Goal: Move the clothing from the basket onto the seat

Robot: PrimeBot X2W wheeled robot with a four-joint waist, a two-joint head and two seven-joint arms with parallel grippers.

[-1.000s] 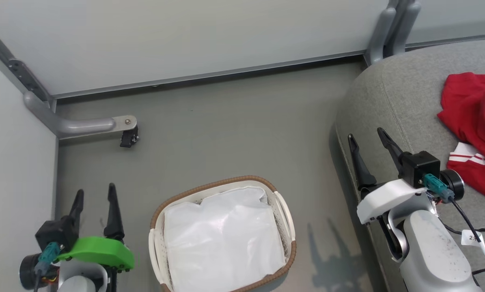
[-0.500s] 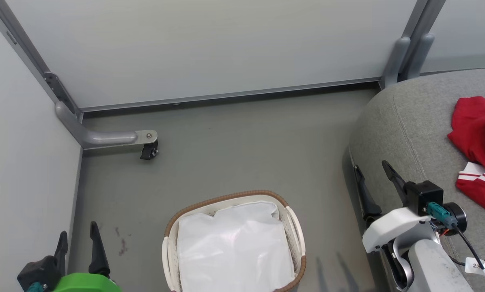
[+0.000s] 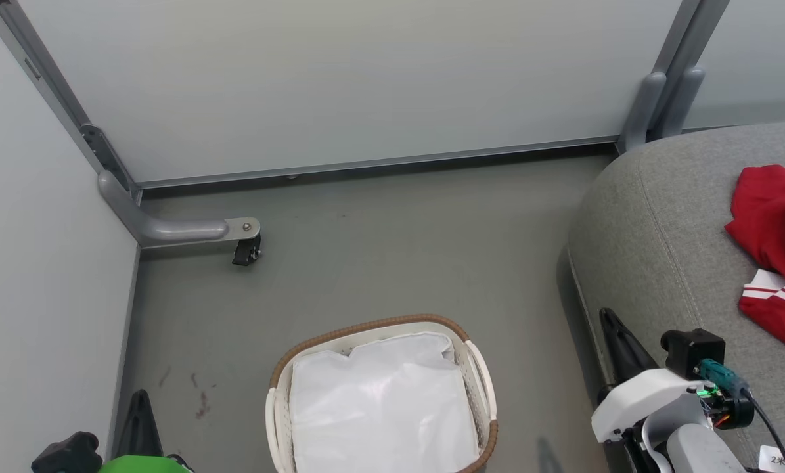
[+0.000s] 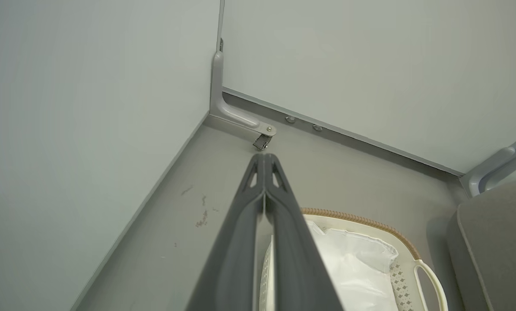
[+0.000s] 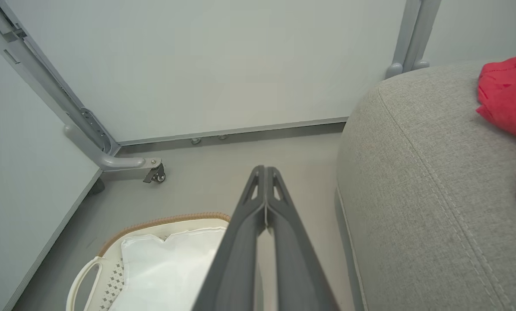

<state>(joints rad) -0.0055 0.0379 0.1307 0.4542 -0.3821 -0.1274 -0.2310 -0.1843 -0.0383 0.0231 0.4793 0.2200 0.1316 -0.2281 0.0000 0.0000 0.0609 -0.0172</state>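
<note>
I'm holding my left claw (image 4: 264,160) and right claw (image 5: 265,172) pinched together, the clothing (image 3: 774,220) lying on the seat (image 3: 655,249) right of the latter, partly cut off.

Head view: the bottom edge cuts off the near end of the basket (image 3: 366,326) and most of my left gripper (image 3: 140,404), of which one dark finger end shows. The right edge crops the clothing (image 3: 773,210) and the seat (image 3: 655,249). The writing on my wire tag (image 3: 776,460) is too small to read.
</note>
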